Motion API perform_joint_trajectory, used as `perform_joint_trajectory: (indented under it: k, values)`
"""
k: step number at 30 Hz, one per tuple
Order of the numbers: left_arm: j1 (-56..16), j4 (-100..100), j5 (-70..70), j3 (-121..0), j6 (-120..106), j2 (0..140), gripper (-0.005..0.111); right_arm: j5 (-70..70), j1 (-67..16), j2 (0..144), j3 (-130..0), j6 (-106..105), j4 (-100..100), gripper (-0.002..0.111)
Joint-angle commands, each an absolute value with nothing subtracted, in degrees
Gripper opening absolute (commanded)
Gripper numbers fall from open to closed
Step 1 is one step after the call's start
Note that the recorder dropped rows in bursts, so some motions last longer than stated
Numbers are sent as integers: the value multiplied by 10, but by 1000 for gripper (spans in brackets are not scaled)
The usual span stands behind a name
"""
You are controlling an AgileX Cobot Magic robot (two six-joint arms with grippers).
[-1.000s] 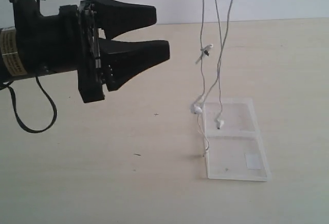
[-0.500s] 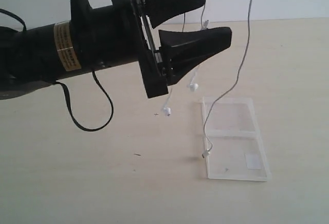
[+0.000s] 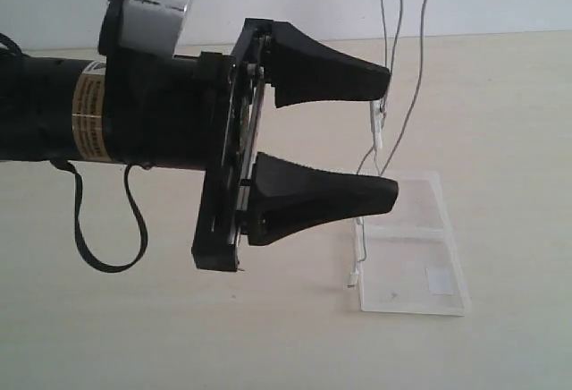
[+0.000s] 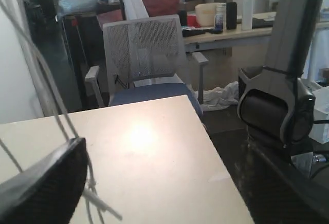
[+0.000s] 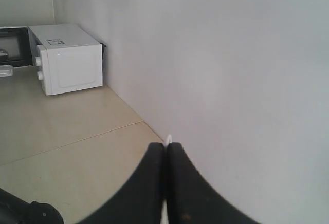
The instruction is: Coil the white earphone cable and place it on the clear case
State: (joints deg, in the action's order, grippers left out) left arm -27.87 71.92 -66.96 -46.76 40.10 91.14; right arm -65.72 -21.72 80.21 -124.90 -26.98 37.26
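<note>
Exterior view. The left gripper has crossed from the 9 o'clock side of the frame in the last second. It now stands at centre with its jaws wide apart, wider than a second ago. The cable hangs from above at 1 o'clock. Its strands drop past the fingertips and appear to sit in the gap between them, though contact with either finger cannot be confirmed. The inline piece hangs between the tips. The plug dangles just beside the case, at its 9 o'clock edge. The earbuds, which hung low over the case a second ago, are no longer visible. The case lies flat and open on the table at 4 o'clock, with nothing coiled on it.

Left wrist view. White strands run close beside one dark finger. Nothing is clamped.

Right wrist view. The right gripper has its jaws pressed together, with a sliver of white cable pinched at the tips.

Assessment. The cable hangs from the right gripper. The left has arrived to take a second hold, which I judge to be the start of coiling. Placement is not yet begun.
</note>
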Motion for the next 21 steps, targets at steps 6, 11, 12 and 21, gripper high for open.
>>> perform_joint_trajectory:
  k: [6,11,12,21]
  values:
    - [-231,643,-593,-472,389,906,77,-658,-216,803,-1250,-268,370,0]
    - [-250,581,-596,-494,334,934,77,-658,-216,809,-1250,-268,370,0]
    - [-255,581,-594,-501,334,942,77,-658,-216,809,-1250,-268,370,0]
    - [-297,583,-631,-513,334,967,77,-657,-216,809,-1250,-268,370,0]
